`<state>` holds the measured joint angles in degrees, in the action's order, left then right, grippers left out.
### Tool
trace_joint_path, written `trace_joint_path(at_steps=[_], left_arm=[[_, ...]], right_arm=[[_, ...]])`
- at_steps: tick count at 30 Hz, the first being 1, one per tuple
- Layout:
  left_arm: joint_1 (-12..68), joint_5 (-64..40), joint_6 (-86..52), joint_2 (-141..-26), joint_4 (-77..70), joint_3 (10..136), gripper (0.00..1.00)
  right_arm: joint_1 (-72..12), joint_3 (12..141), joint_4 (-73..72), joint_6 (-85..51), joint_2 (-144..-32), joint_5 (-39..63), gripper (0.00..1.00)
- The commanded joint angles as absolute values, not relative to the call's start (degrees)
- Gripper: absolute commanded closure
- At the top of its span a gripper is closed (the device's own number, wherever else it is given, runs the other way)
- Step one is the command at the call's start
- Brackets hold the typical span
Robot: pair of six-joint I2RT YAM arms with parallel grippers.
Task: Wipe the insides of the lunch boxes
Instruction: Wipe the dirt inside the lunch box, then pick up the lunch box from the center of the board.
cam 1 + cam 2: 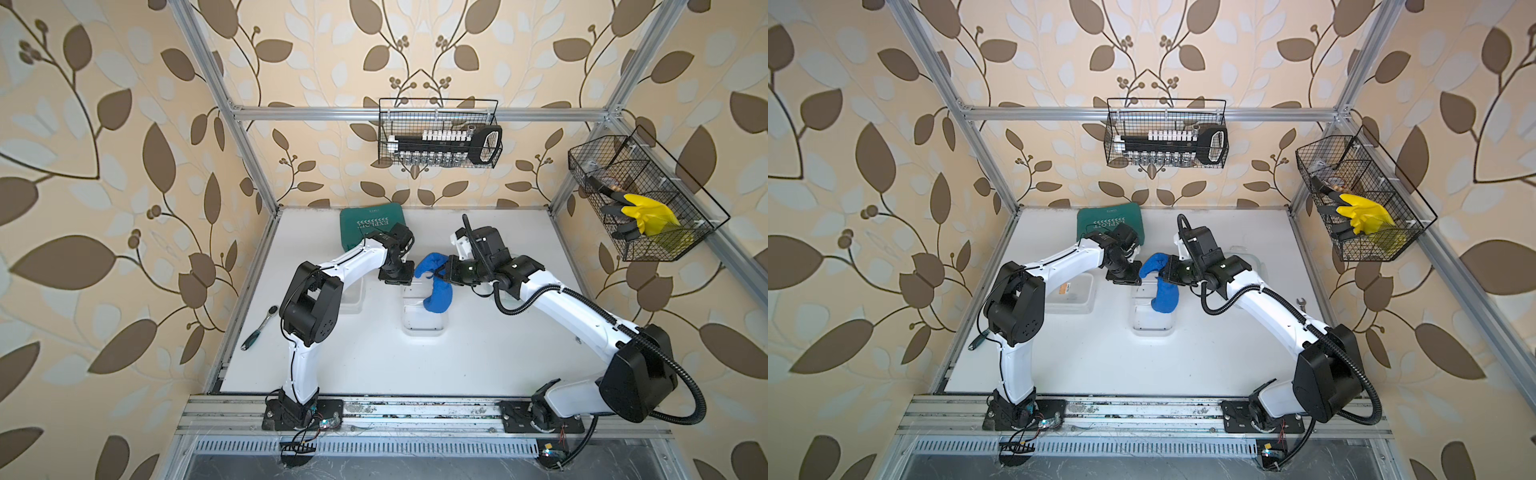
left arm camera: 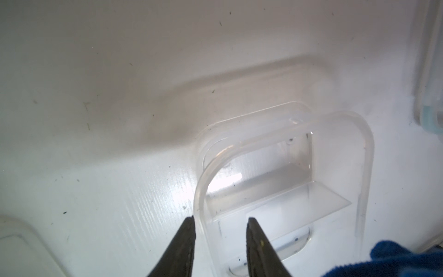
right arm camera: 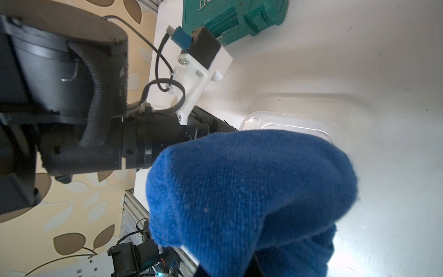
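Observation:
A clear lunch box stands open in the middle of the table, seen in both top views. My left gripper is open and straddles its left wall, one finger inside the box and one outside. My right gripper is shut on a blue cloth, which hangs over the box's far part. In the right wrist view the cloth hides the jaws. A second clear tub lies under my left arm. A green-rimmed clear lid sits behind my right arm.
A teal case lies at the back left. A ratchet wrench rests by the left table edge and a spanner by my right arm. Wire baskets hang on the back wall and the right frame.

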<state>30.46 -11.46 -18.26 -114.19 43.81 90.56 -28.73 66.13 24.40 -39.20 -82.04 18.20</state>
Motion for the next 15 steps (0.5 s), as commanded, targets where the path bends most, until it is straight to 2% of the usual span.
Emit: trace_joint_path(at_steps=[1,4,5,6,7,10,15], left_arm=[[31.0,-10.3,-18.8,-111.5,43.9,90.2,0.54],[31.0,-8.6,-20.4,-106.1,41.0,87.7,0.43],[31.0,-7.9,-21.0,-103.5,39.6,86.6,0.36],[31.0,-7.1,-21.4,-100.7,38.4,85.5,0.22],[31.0,-6.4,-21.7,-98.4,37.3,84.6,0.15],[30.9,-5.1,-21.8,-91.8,35.2,82.4,0.02],[30.7,-4.7,-21.8,-86.7,36.3,80.4,0.01]], right_arm=[[-28.4,65.0,23.6,-39.1,-79.3,18.3,1.0],[-27.7,64.7,25.3,-38.1,-78.6,17.6,1.0],[-27.6,64.7,25.6,-37.9,-78.6,17.3,1.0],[-27.4,64.6,25.8,-37.8,-78.6,17.2,1.0],[-27.3,64.7,25.8,-37.8,-78.8,17.4,1.0],[-27.2,65.0,25.9,-37.8,-79.7,17.8,1.0],[-27.2,65.0,25.0,-38.3,-81.0,18.5,1.0]])
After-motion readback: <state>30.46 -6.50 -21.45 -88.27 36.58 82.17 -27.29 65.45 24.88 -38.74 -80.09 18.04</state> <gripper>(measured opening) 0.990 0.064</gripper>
